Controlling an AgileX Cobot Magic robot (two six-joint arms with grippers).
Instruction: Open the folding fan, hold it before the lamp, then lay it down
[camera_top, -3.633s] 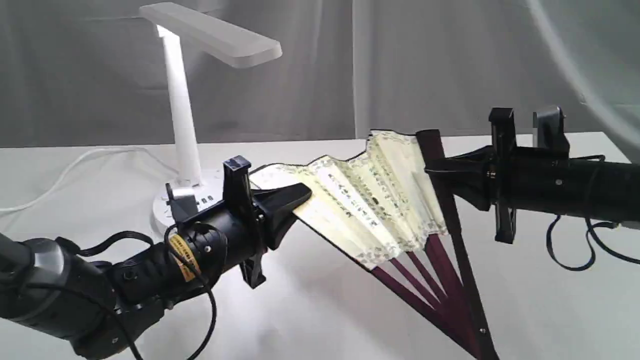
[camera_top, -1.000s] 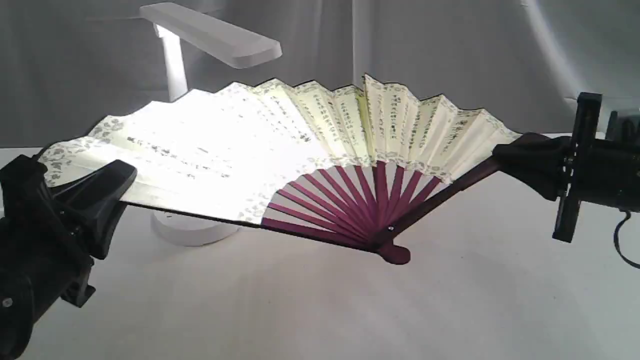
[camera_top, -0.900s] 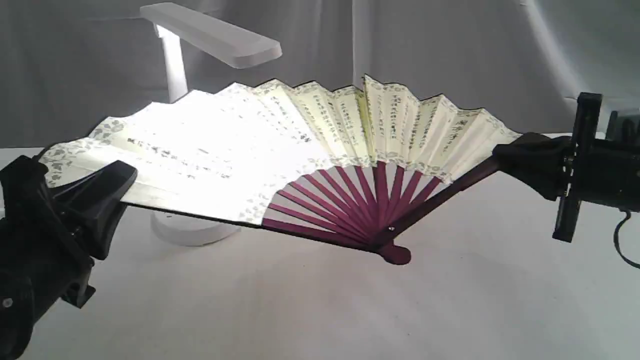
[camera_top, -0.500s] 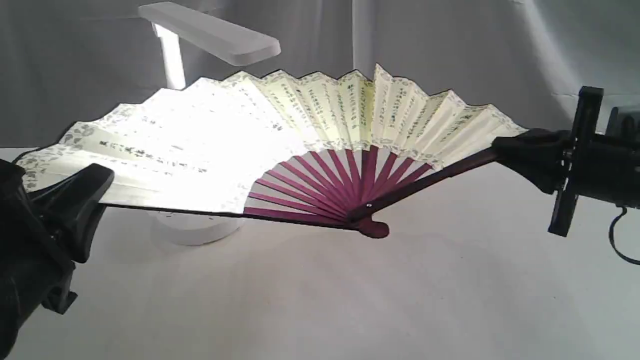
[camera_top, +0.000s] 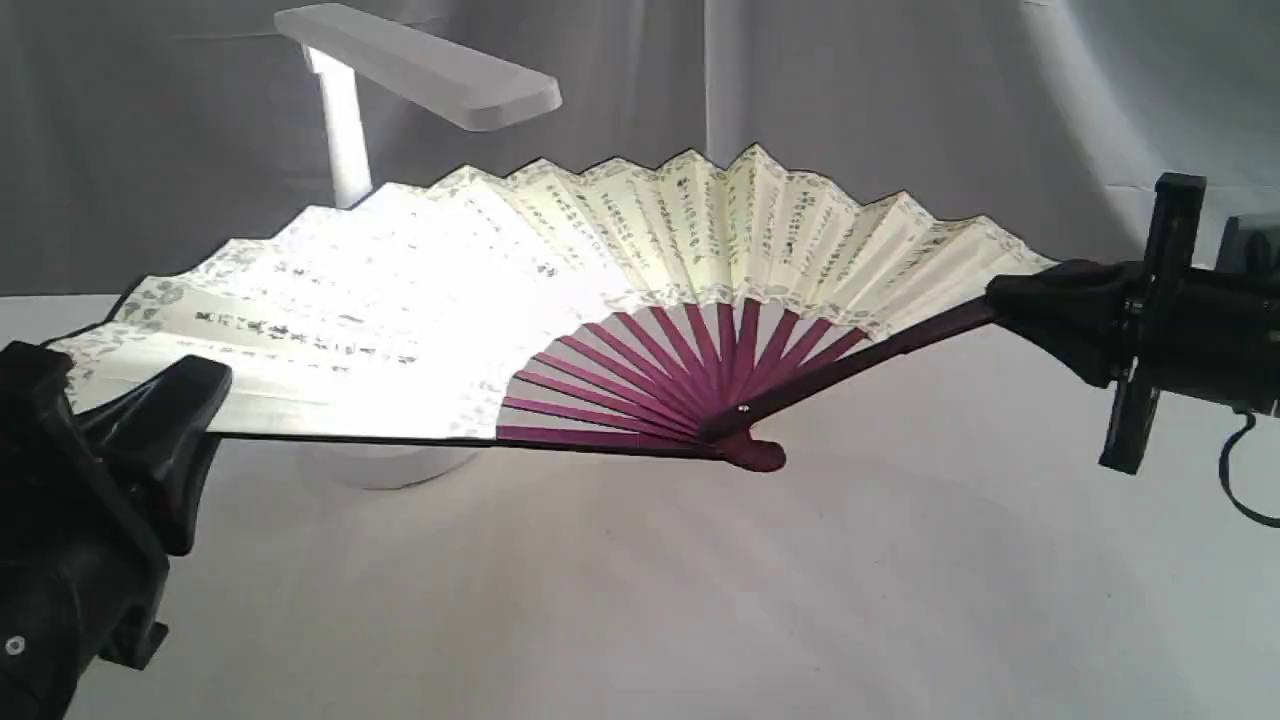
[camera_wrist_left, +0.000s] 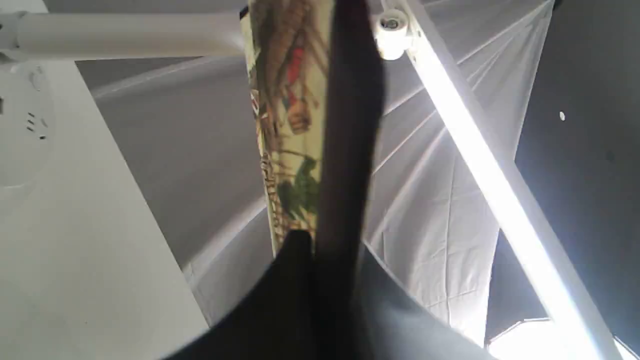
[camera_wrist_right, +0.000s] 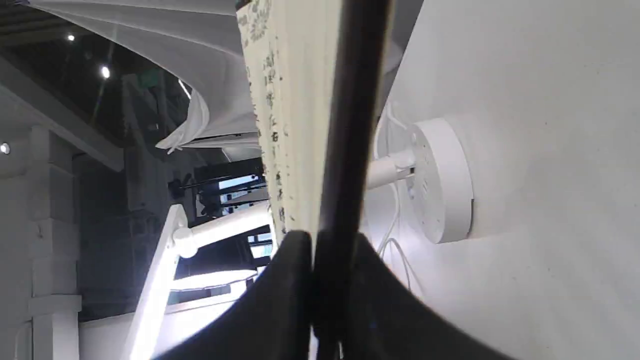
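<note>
Blown-out lamp glare on fan

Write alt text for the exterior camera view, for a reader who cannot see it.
A cream folding fan with black calligraphy and maroon ribs is spread open over a white table, its end guards clamped by the left gripper and the right gripper. A white desk lamp stands behind it, its light glaring on the half by the left gripper.

Low exterior and close, seemingly rolled wrist views share lamp
</note>
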